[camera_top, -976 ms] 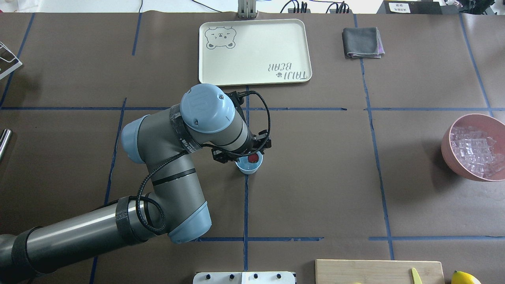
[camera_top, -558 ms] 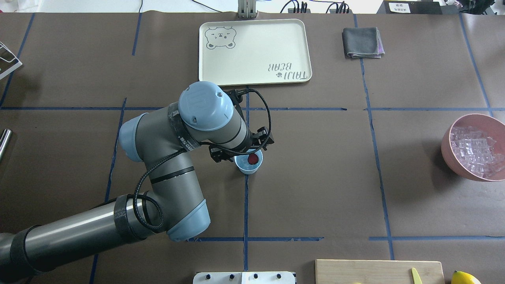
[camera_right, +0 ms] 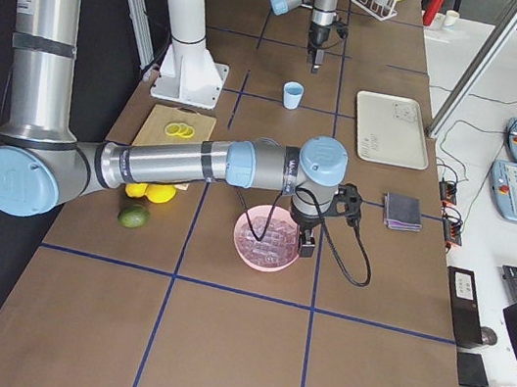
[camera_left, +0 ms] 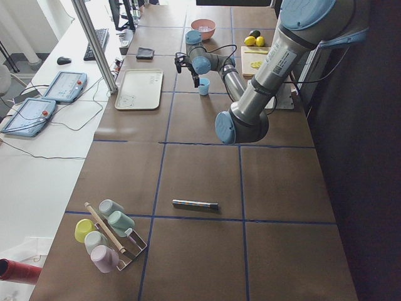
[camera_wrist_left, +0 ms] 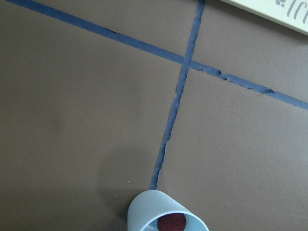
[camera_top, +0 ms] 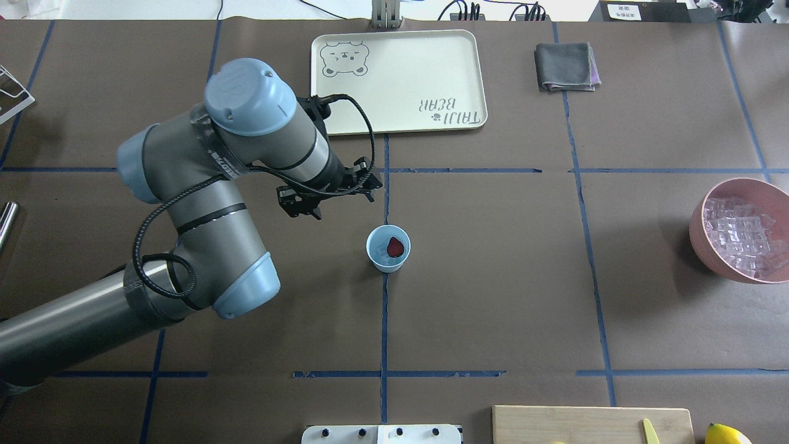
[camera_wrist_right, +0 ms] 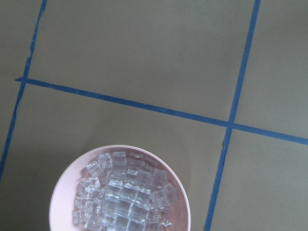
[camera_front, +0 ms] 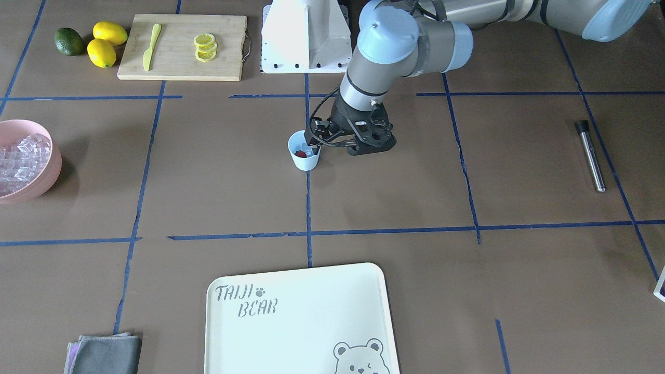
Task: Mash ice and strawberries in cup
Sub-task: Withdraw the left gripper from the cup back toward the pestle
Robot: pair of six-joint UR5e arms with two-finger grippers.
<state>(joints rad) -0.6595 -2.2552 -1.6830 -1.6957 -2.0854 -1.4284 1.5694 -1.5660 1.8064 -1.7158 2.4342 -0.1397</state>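
The pale blue cup (camera_top: pixel 387 256) stands upright at the table's middle with a dark red strawberry (camera_top: pixel 395 246) inside; both also show in the front view, the cup (camera_front: pixel 304 158) and the strawberry (camera_front: pixel 300 154). My left gripper (camera_top: pixel 327 196) is open and empty, raised and to the cup's far left. The ice (camera_top: pixel 739 237) fills a pink bowl (camera_top: pixel 699 237) at the right. My right gripper (camera_right: pixel 305 244) hovers over that bowl (camera_right: pixel 241 247); it is open. The right wrist view looks down on the ice (camera_wrist_right: pixel 122 192).
A cream bear tray (camera_top: pixel 397 80) lies beyond the cup. A folded grey cloth (camera_top: pixel 566 66) is at the far right. A cutting board (camera_front: pixel 182 47) with lemon slices, lemons (camera_front: pixel 104 44) and a metal rod (camera_front: pixel 589 156) also lie on the table.
My left gripper has risen and drawn away from the cup toward the far left. The strawberry stays in the cup, which has not moved.
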